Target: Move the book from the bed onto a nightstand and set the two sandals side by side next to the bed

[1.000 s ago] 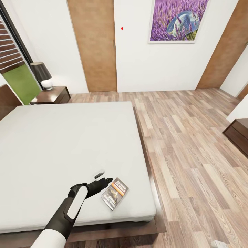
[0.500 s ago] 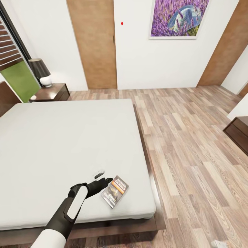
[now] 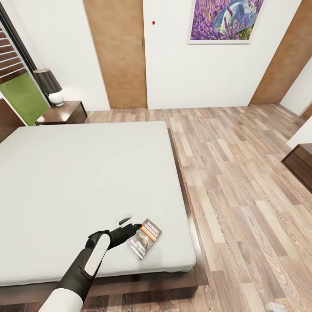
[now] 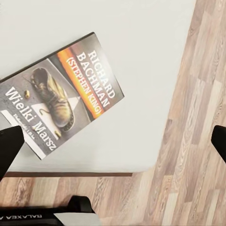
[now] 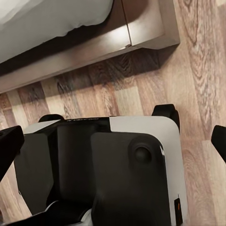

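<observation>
The thin, glossy book (image 3: 145, 238) lies flat on the smooth bed (image 3: 86, 182), at 3 o'clock of the wide-spread left hand (image 3: 130, 223).

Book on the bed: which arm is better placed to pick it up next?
Left. The left gripper hangs open over the bed, right beside the book. The right gripper points at the floor over the robot's base.

head view looks down over the bed (image 3: 86, 173); left wrist view nears its corner, sharing the book (image 4: 59, 96).
</observation>
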Available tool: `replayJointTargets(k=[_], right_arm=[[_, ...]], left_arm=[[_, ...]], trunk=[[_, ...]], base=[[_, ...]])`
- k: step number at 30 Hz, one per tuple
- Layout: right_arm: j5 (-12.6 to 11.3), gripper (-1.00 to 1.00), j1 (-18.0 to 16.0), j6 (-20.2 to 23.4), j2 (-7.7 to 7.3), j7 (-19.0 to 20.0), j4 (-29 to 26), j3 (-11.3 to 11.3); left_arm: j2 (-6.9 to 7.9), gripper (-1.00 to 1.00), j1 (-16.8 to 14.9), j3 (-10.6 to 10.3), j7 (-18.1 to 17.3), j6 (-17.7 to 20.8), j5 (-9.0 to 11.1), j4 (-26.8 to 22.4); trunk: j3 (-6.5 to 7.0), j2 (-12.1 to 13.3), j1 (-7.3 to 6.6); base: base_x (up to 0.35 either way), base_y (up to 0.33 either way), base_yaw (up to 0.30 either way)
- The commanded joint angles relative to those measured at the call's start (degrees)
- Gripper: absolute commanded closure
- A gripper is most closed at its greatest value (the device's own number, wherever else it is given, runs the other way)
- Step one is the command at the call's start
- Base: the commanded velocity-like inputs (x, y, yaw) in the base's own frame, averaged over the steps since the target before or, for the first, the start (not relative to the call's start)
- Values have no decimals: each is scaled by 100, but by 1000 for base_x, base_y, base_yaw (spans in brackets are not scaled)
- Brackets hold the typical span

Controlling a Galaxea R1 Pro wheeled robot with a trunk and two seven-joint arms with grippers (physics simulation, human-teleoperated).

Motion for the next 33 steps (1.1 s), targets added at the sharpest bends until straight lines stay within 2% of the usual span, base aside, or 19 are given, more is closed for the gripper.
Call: replayJointTargets(k=[1, 33], right_arm=[[-13, -100, -3, 16, -1, 23, 4, -12], [-12, -100, -3, 16, -1, 23, 1, -12]], left_arm=[[0, -100, -2, -6, 57, 19, 61, -9], [11, -100, -2, 16, 57, 19, 70, -17]], trunk=[[-16, -7, 2], [-304, -7, 2]], base=[[0, 0, 0], [0, 0, 0]])
